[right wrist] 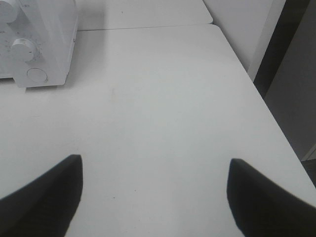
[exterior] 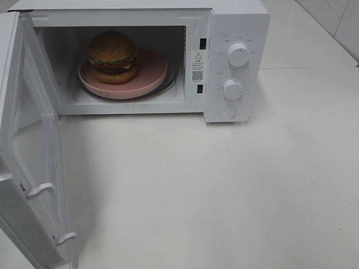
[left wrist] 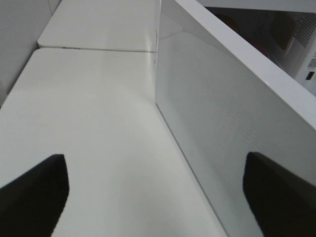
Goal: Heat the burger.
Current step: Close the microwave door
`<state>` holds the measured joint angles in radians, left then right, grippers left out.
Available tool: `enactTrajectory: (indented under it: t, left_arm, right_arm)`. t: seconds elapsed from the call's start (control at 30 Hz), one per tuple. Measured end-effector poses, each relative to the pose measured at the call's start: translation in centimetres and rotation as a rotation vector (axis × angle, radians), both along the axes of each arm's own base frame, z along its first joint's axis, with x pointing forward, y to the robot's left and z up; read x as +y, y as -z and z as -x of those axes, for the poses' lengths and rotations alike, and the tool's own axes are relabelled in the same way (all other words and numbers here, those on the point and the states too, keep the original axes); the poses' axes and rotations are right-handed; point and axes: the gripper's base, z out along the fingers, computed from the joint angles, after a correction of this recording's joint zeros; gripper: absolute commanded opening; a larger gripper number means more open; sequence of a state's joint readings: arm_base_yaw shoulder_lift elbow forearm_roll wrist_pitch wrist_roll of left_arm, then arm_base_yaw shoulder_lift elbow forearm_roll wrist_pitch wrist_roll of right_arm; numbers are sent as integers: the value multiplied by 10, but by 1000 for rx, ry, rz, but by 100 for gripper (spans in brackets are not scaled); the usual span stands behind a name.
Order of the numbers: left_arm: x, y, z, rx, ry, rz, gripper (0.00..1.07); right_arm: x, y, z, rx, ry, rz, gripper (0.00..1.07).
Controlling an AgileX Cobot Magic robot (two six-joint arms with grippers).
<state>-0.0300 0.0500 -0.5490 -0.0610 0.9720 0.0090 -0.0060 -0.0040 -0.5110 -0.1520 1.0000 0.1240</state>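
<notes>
One burger [exterior: 112, 56] on one pink plate [exterior: 150, 78] inside one open microwave [exterior: 235, 17]; both grippers' jaws spread.
High view, left to right: one microwave door [exterior: 33, 140] swung wide open, two latch hooks [exterior: 40, 190] on its edge; in the cavity the burger sits upright on the left part of the plate; then the control panel with two knobs [exterior: 238, 55] stacked and one round button [exterior: 228, 111] below; bare white tabletop [exterior: 224, 185] in front. Left gripper [left wrist: 155, 197]: jaws wide apart, pinching nothing, low over the tabletop with the door's outer face just beside. Right gripper [right wrist: 155, 197]: jaws wide apart, holding nothing, over the tabletop, well apart from the panel.
</notes>
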Motion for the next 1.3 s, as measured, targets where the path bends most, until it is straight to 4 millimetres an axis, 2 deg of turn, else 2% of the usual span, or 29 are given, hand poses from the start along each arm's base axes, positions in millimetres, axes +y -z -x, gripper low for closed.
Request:
enactTrajectory:
  t: [0.03,0.07,0.1,0.13,0.17,0.2,0.37,0.43,0.53,0.7,0.9,0.97,1.03,1.07,1.17,1.23,1.3]
  left_arm:
    - [1,-4,-8,-10,-13,-15,63]
    - [2,-5,-11,-10,-16,-19,43]
    - [2,-5,-11,-10,-16,-19,43]
    - [2,-8,-19,-16,-19,-21,18]
    - [2,-8,-19,-16,-19,-21,18]
    - [2,-10,-27,-12,-20,-22,0]
    - [1,-12,-44,6,-22,-23,0]
    - [1,-15,-58,0,-24,-22,0]
    - [1,-16,-62,-9,-25,-22,0]
    - [2,-21,-82,-65,-29,-49,0]
    - [2,-18,-95,-61,-14,-118,0]
    - [1,1,-109,-82,-6,-116,0]
    - [1,6,-112,-82,-7,-111,0]
    - [1,17,-116,-98,-9,-105,0]
    - [1,22,-118,-100,-10,-106,0]
    - [1,37,-123,-121,-15,-102,0]
    - [1,40,-124,-124,-16,-101,0]
  right_arm:
    - [0,0,0,0,0,0,76]
    - [0,0,0,0,0,0,76]
    - [0,0,0,0,0,0,76]
    - [0,0,0,0,0,0,76]
    - [0,0,0,0,0,0,76]
    - [0,0,0,0,0,0,76]
    - [0,0,0,0,1,-2,76]
    - [0,0,0,0,1,-2,76]
    - [0,0,0,0,1,-2,76]
    - [0,0,0,0,2,-1,76]
    - [0,0,0,0,2,-1,76]
    - [0,0,0,0,2,-1,76]
    - [0,0,0,0,2,-1,76]
    - [0,0,0,0,2,-1,76]
    - [0,0,0,0,2,-1,76]
    - [0,0,0,0,2,-1,76]
    - [0,0,0,0,2,-1,76]
